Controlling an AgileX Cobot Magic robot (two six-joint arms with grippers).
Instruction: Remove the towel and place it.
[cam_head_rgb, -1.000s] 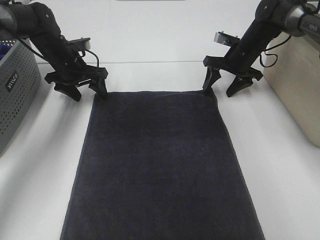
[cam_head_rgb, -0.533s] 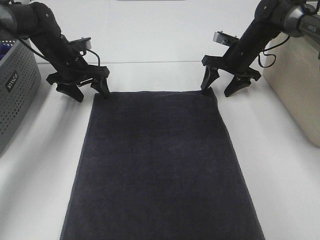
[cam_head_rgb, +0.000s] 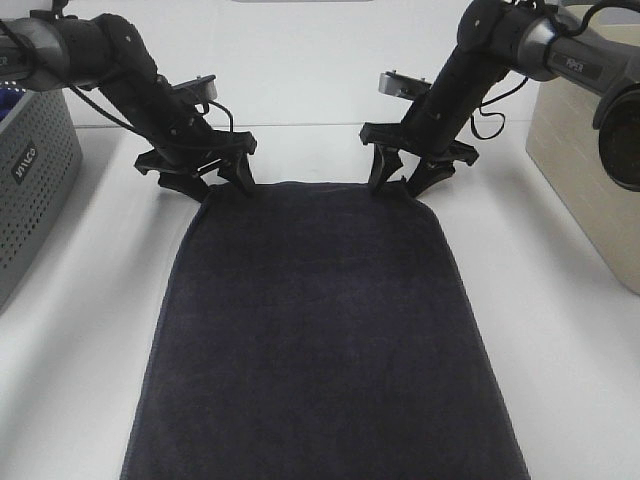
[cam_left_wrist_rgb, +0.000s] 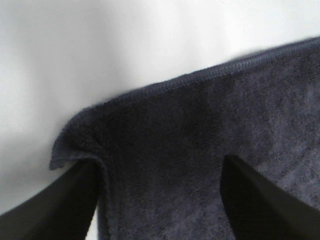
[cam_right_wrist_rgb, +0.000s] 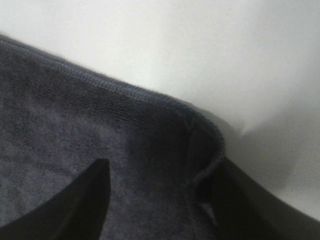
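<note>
The jaws of the left gripper (cam_head_rgb: 215, 185) stand apart, astride one end corner of the charcoal towel (cam_head_rgb: 320, 330). The right gripper (cam_head_rgb: 398, 187), also spread, straddles the other corner. A grey perforated basket (cam_head_rgb: 30, 190) sits outboard of the left gripper and a beige bin (cam_head_rgb: 590, 170) outboard of the right. A white table (cam_head_rgb: 560, 330) lies beneath both, with a white wall (cam_head_rgb: 300, 60) behind them.

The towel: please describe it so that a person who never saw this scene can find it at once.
On the white table, between a grey perforated basket at the left edge and a beige container at the right, the towel lies spread flat down the middle. It is a long, near-black terry rectangle with hemmed edges. Unlike its rigid neighbours, it is dark, soft and flat.
</note>
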